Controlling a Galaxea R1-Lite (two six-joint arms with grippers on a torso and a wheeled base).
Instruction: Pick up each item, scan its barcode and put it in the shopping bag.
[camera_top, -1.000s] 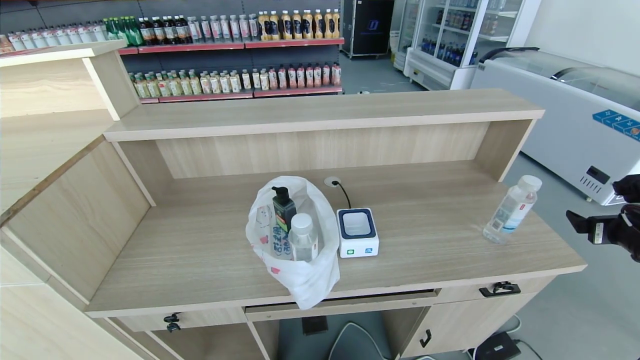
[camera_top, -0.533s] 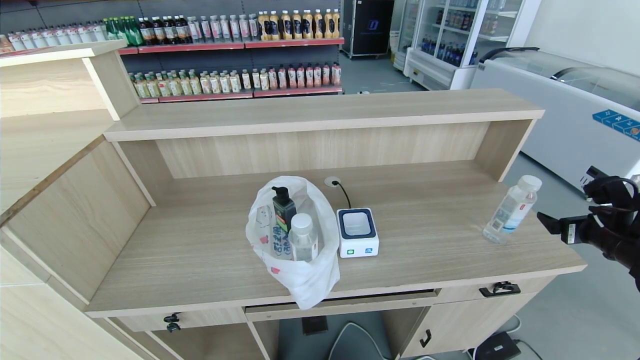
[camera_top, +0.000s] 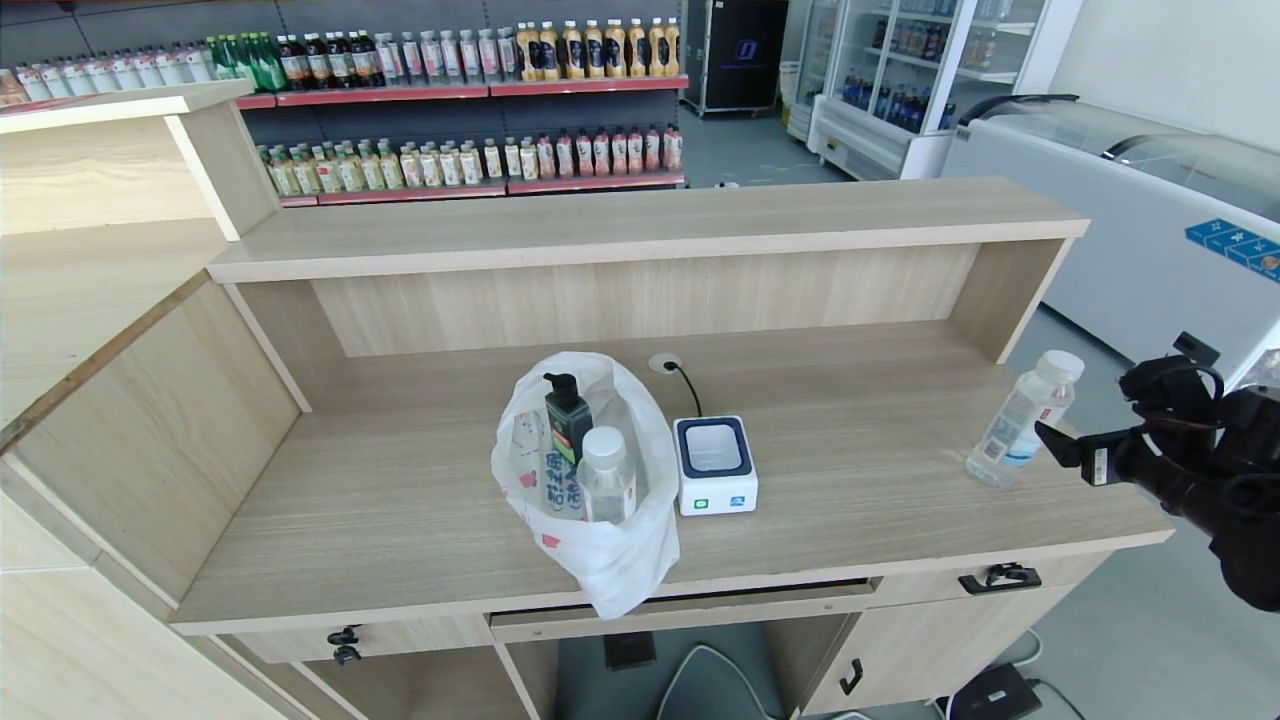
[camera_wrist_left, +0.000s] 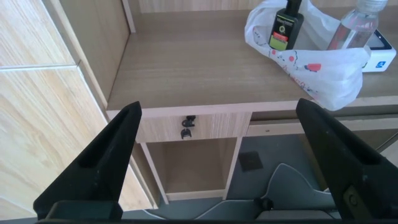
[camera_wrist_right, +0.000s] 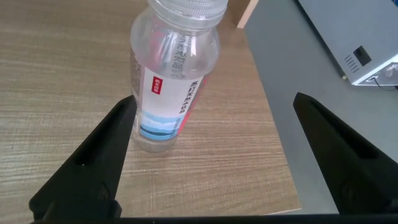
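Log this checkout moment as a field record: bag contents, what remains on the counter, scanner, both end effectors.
shopping bag: upright on counter, left of scanner
in bag: dark pump bottle, clear bottle
scanner: nothing on it
left to scan: water bottle, upright near counter's right end
right end effector: open, at water bottle, not gripping
left end effector: open, empty, off counter's front

Shop: checkout counter (camera_top: 860, 450) w/ scanner (camera_top: 715, 465); drink shelves (camera_top: 470, 90); fridges (camera_top: 900, 70) & chest freezer (camera_top: 1130, 220) behind

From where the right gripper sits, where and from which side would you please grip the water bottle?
Probably the water bottle's labelled mid-body, coming level from the counter's right end: it stands upright there, with the open right gripper facing it.
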